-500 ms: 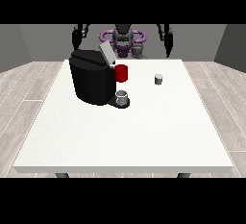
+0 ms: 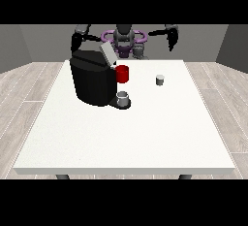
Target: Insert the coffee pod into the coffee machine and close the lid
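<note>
A black coffee machine (image 2: 92, 82) stands on the left half of the white table (image 2: 145, 137), with a red part (image 2: 122, 73) at its front and its grey lid (image 2: 107, 54) tilted up. A small grey cup (image 2: 123, 99) sits on its drip tray. The coffee pod (image 2: 160, 80), a small grey cylinder, stands alone on the table to the machine's right. The hand at the view's right (image 2: 172, 40) hangs raised behind the table's far edge, away from the pod. The hand at the view's left (image 2: 76, 41) hovers behind the machine's top.
The robot's torso (image 2: 124, 40) with purple rings sits behind the table's far edge. Grey wood floor surrounds the table.
The arm at the view's right has swung out sideways; the machine, lid and pod keep their places.
</note>
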Motion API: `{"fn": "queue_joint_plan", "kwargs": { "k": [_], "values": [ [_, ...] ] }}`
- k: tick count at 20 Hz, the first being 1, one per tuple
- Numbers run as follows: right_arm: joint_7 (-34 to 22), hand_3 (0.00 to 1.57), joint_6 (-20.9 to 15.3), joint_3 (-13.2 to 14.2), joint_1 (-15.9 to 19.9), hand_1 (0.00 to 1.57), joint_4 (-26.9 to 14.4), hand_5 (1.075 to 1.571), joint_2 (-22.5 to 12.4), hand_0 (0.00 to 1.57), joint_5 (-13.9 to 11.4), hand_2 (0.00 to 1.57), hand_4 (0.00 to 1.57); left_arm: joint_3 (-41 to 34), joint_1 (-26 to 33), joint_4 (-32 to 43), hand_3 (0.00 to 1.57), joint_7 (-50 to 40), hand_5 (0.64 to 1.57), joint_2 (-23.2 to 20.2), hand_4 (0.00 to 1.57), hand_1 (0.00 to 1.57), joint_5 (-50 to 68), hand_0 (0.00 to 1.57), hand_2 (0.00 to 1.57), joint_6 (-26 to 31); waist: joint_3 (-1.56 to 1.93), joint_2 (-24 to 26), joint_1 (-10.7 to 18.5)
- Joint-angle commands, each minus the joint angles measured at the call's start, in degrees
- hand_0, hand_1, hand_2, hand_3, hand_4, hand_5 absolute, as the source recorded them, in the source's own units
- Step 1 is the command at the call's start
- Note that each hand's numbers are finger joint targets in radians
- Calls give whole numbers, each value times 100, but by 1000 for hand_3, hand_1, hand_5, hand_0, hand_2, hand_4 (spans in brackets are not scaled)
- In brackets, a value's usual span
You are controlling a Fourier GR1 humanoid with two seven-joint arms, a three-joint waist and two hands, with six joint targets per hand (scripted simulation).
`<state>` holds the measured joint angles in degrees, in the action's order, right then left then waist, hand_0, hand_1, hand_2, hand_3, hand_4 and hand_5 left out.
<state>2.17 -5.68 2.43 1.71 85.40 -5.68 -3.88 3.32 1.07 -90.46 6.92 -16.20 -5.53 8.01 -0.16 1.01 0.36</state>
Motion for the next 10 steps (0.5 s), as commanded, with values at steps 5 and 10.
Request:
{"fn": "queue_joint_plan", "kwargs": {
  "k": [5,10],
  "values": [
    [88,0,-257,-325,135,0,111,1571,178,0,-433,0,0,-359,-821,714,0,-190,1571,-712,0,0,-537,0,0,290,15,-390,-530],
    [256,0,-119,-263,461,0,-91,1571,81,0,-401,0,0,-552,-1504,1345,0,-265,1571,-965,0,0,-717,0,0,481,16,-828,-696]
  ]
}}
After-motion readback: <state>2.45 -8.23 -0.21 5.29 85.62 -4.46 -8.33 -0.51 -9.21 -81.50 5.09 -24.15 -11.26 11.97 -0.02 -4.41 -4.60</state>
